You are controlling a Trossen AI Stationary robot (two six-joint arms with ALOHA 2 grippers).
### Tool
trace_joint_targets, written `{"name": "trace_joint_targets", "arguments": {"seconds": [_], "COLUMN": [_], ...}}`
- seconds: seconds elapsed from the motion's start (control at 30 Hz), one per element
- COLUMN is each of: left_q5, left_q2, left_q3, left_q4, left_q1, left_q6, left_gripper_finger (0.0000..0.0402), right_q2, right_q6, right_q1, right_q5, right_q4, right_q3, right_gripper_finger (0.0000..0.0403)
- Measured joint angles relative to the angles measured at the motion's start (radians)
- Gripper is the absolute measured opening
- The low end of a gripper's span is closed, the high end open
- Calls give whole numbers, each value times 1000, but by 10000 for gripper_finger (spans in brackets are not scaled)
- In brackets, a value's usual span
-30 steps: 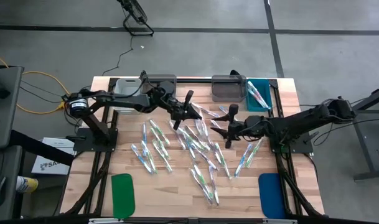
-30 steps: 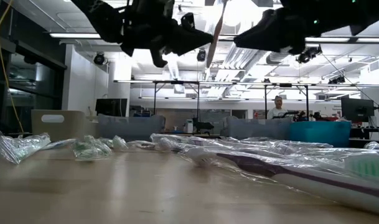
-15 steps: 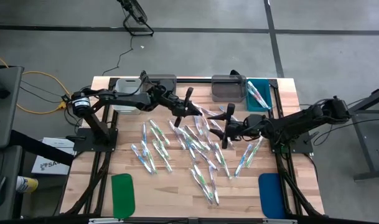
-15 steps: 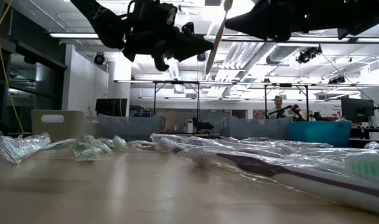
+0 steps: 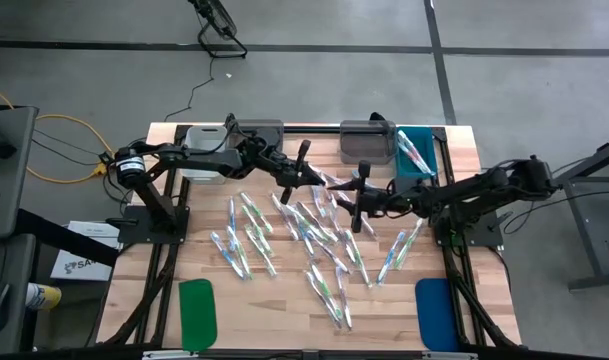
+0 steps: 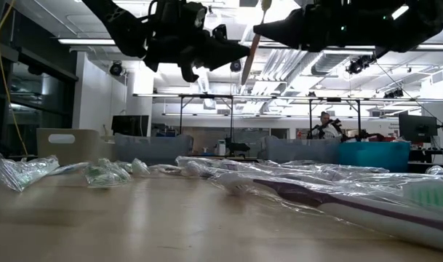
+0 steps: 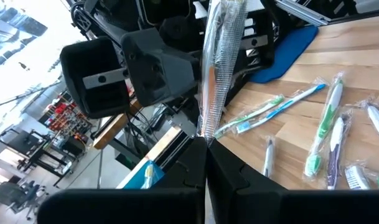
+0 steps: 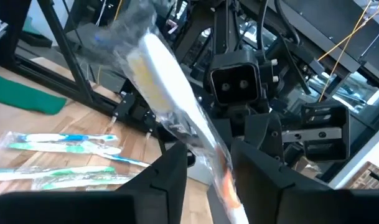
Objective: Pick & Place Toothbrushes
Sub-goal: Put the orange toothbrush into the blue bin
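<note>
Left gripper [image 5: 306,178]: clamped tight on one end of a clear-wrapped toothbrush with an orange handle [image 7: 214,68], held above the table's middle.
Held toothbrush: light, stiff stick in slick crinkly film (likely to slide if pinched on loose wrap); best gripped on the handle itself.
Right gripper [image 5: 356,196]: its fingers [image 8: 170,174] straddle the same toothbrush's other end, part open; whether they grip it cannot be told.
Loose toothbrushes [image 5: 324,250]: scattered over the pale wooden table [image 5: 284,300], several more in the teal bin [image 5: 416,155] at the far right.
</note>
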Motion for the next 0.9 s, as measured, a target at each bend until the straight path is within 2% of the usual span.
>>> {"name": "trace_joint_targets", "arguments": {"seconds": [0.1,0.27,0.37,0.5,0.6,0.73,0.9], "left_q5": [0,6,4,-4,-5,-29,-91], "left_q2": [0,0,0,0,0,-4,-4], "left_q3": [0,-1,-1,0,0,0,0], "left_q4": [-1,-10,-16,-34,-54,-56,-103], "left_q1": [0,-1,-1,0,1,0,0], "left_q6": [0,-1,1,34,83,90,113], "left_gripper_finger": [0,0,0,11,46,115,175], "right_q2": [2,1,1,1,-13,-53,-136], "right_q6": [0,0,5,58,68,98,152], "right_q1": [0,-1,0,1,0,1,0], "right_q5": [0,11,35,122,182,298,532], "right_q4": [6,15,14,7,-31,-116,-445], "right_q3": [0,0,0,0,0,3,84], "right_gripper_finger": [90,23,18,19,13,13,13]}}
